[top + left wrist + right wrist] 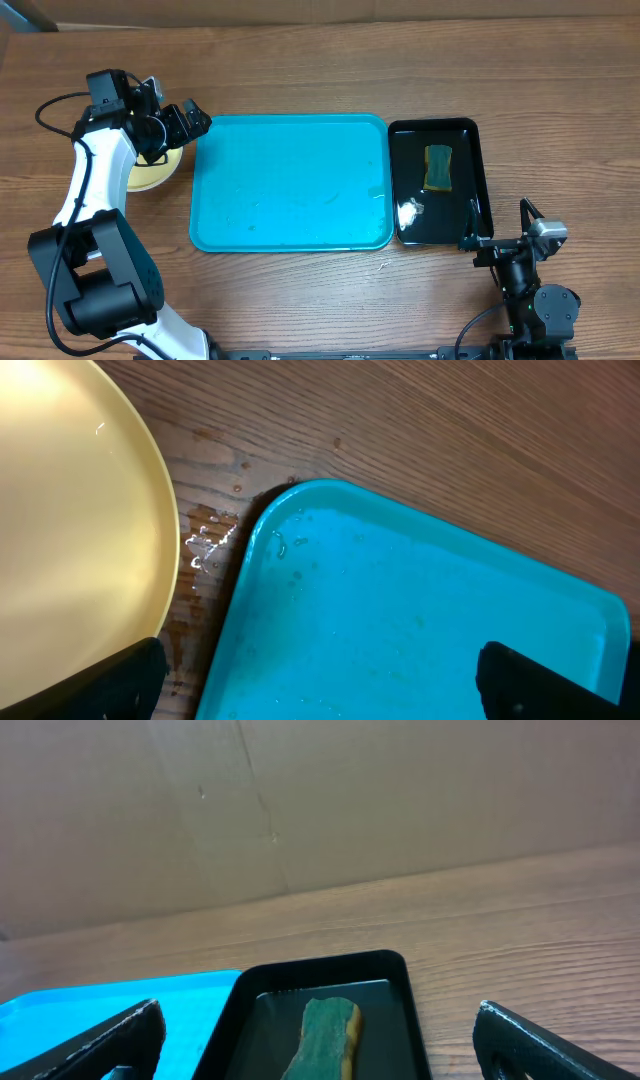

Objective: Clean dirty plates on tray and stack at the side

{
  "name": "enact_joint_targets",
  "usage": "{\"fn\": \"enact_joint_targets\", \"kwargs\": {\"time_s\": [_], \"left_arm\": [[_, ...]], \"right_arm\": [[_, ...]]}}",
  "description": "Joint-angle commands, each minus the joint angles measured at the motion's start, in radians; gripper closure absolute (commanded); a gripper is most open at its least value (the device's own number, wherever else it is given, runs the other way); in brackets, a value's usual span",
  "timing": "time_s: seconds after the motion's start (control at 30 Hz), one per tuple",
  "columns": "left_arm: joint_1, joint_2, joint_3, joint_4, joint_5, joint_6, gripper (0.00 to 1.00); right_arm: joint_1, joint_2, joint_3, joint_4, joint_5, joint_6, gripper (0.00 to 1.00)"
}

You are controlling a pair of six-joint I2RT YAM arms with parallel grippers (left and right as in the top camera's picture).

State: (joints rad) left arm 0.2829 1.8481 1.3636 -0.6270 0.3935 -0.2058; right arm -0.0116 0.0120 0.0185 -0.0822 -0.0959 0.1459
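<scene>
Plates: only one in view, a pale yellow-green round shallow plate [150,178] [70,510]. Lies flat on the brown wooden table [300,60], just left of the large turquoise-blue rectangular plastic tray [290,180] [400,620], off it and not touching, partly hidden under the left arm [95,190]. Cannot tell whether others lie stacked beneath.

No smear on the part that shows; glossy and wet. Probably stiff, light, slippery, and breakable if dropped. Best pinched at the raised rim on the side nearest the tray.

Tray bare apart from streaks of water.

Over the gap between plate and tray corner hovers the left gripper [172,108] [320,675], fingers spread wide, holding nothing. Near the front right corner of the small glossy black tray [432,122] [330,960], the right gripper [498,215] [320,1040], likewise spread and empty.

Inside that black tray: a green sponge with a yellow side [438,166] [325,1035] and a small white patch of glare.

Water beads [205,545] on the wood between plate and tray. Little in the way except the tray's rim close by.
</scene>
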Motion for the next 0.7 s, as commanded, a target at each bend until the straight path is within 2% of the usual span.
{"fn": "enact_joint_targets", "kwargs": {"time_s": [0.0, 0.4, 0.67], "left_arm": [[-0.001, -0.004, -0.006, 0.004, 0.015, 0.019, 0.0], [-0.003, -0.038, -0.006, 0.0, -0.023, 0.019, 0.0], [-0.068, -0.286, -0.006, 0.0, -0.124, 0.019, 0.0]], "right_arm": [[-0.003, -0.009, -0.01, 0.005, 0.013, 0.003, 0.0], [-0.003, -0.009, -0.01, 0.005, 0.013, 0.003, 0.0], [-0.003, -0.009, -0.01, 0.005, 0.013, 0.003, 0.0]]}}
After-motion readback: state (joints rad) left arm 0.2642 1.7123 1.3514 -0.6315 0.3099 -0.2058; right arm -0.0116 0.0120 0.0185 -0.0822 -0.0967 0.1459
